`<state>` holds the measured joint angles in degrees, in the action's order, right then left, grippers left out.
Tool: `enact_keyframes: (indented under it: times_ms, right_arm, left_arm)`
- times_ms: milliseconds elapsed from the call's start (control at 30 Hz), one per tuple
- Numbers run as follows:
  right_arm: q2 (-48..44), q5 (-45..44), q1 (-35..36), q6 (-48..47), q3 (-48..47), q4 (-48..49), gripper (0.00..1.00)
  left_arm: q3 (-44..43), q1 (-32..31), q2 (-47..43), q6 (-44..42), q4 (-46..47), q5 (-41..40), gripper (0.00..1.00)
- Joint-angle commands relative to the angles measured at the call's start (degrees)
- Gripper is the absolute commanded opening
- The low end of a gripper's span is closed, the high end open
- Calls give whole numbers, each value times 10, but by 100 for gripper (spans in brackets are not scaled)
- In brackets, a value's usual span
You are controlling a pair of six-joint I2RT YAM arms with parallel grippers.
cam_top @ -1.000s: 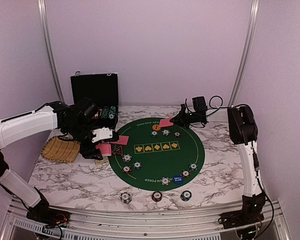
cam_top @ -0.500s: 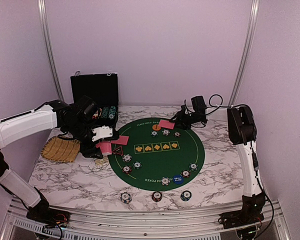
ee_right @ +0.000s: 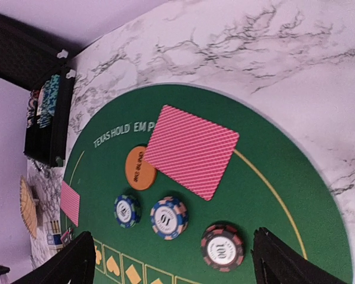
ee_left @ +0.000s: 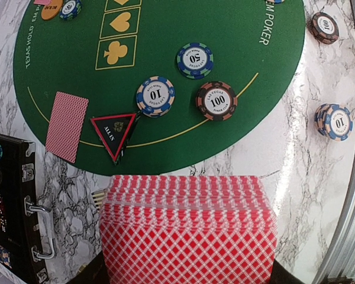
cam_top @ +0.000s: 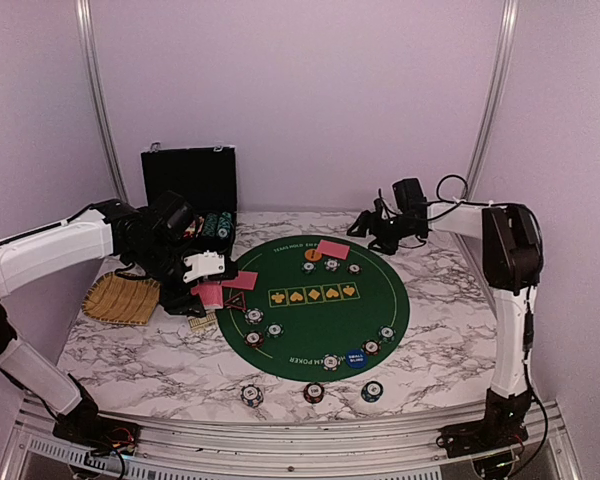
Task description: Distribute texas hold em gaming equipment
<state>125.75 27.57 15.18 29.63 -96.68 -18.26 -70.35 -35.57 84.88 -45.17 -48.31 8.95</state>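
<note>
On the green mat (cam_top: 320, 305), the right gripper (ee_right: 174, 236) has let go and lifted
Pinched shut at the mat's far edge a second ago, it now hangs spread above it; the left gripper (cam_top: 202, 285) still clamps the card deck (ee_left: 189, 231) at the mat's left edge; the red-backed card (ee_right: 191, 151) lies flat inside the far edge

table (cam_top: 450, 330): white marble with grey veins, fills the floor of the top view
mat (cam_top: 320, 322): round green felt, yellow suit boxes and lettering, lies at table centre
case (cam_top: 188, 180): black, open, lid upright, at 10 o'clock from the mat, by the back wall
tray (cam_top: 120, 297): woven straw, flat on the table, at 9 o'clock from the mat, well off the felt
walls (cam_top: 300, 100): plain lilac
poles (cam_top: 95, 100): metal, at 11 and 1 o'clock
rail (cam_top: 280, 440): aluminium, along the 6 o'clock edge
</note>
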Motion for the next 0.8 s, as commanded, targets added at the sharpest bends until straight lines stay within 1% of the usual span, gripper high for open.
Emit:
enact_keyframes:
  times_ms: [0,33,67,233,433,567,767]
  right_arm:
    - [-99,-6,53,-2,50,34,94]
    - [-114,0,66,5,68,45,98]
    - [-129,5,82,14,87,56,99]
    - [-190,49,172,79,209,163,99]
    - [-204,92,269,184,290,316,99]
    - [-173,104,316,240,284,381,99]
    - [-99,122,360,284,222,432,99]
  left_arm:
    - [-10,2,-25,5,-13,3,21]
    - [-10,2,-26,6,-13,3,21]
    - [-12,1,-26,8,-14,3,21]
    - [-9,1,-30,14,-13,4,21]
    - [-7,2,-32,17,-13,5,21]
    - [-9,1,-28,17,-13,14,21]
    - [-12,1,-19,17,-13,22,21]
